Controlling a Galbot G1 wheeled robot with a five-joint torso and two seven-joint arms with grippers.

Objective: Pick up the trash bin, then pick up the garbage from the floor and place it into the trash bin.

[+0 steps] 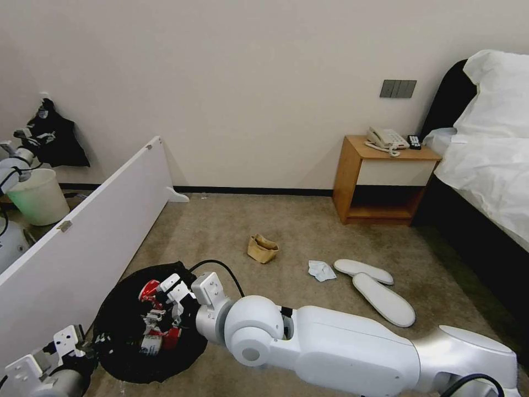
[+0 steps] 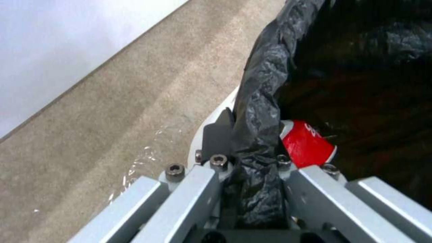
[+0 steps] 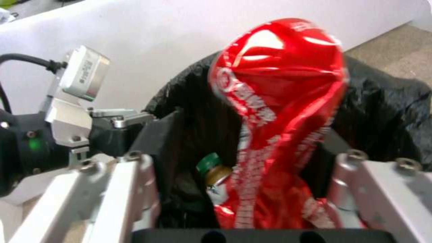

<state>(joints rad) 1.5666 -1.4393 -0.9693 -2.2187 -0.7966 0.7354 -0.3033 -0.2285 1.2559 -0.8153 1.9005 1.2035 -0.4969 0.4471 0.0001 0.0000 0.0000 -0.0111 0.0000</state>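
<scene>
The trash bin (image 1: 118, 336), lined with a crinkly black bag, stands on the carpet at lower left. My left gripper (image 1: 82, 346) is shut on its bagged rim (image 2: 259, 111). My right arm reaches across over the bin's mouth, and my right gripper (image 1: 161, 314) is opening to release a shiny red-white snack packet (image 3: 279, 101) upright above the opening. Inside the bin lie a green-capped bottle (image 3: 210, 167) and a crushed red can (image 2: 307, 145). On the floor (image 1: 231, 231) lie a brown paper bag (image 1: 262, 248), a crumpled white tissue (image 1: 321, 271) and two white slippers (image 1: 363, 269) (image 1: 384, 299).
A long white board (image 1: 82, 237) leans along the left, close to the bin. Behind it is a pale green-white bucket (image 1: 38, 196). A wooden nightstand (image 1: 383, 182) with a phone stands by the far wall, and a bed (image 1: 490, 160) lines the right side.
</scene>
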